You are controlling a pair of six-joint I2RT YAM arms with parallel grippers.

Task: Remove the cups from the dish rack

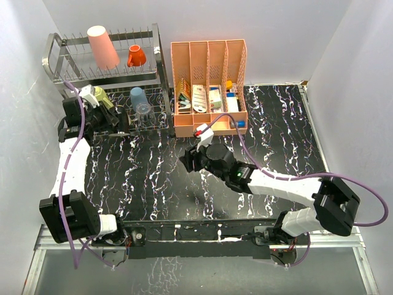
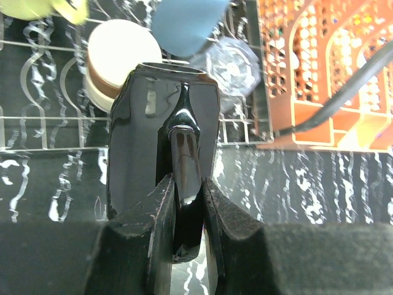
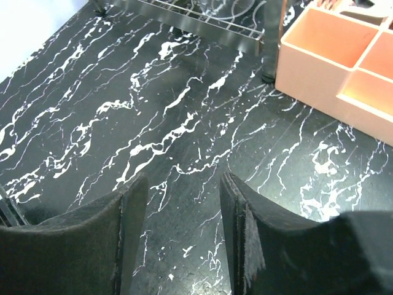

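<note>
Black marble table [image 1: 276, 123] spans the whole workspace. Dish rack [image 1: 161, 67] sits at the far left corner, two tiers, with the peach organizer [image 1: 209, 86] just beside it on the right. Left arm [image 1: 70, 160] reaches up the left side to the rack's lower tier; right arm [image 1: 276, 181] lies across the middle of the table, well apart from the rack. Upper tier: pink tumbler [image 1: 102, 47] upside down, small orange cup [image 1: 136, 56] next to it. Lower tier: pale yellow mug [image 1: 100, 97] at the left, blue cup [image 1: 138, 97] further right with the clear glass [image 1: 143, 110] touching its near side, and a brown cup [image 2: 116, 58] showing a cream round face, seen in the left wrist view. Left gripper [image 2: 184, 190] jaws pinch the handle of the black mug [image 2: 147, 141], which sits at the front edge of the lower tier, rack wires behind it and marble below; can't tell if it rests on the wire or is lifted off. Right gripper [image 3: 184, 203] jaws spread with nothing between them, above bare marble in front of the organizer.
</note>
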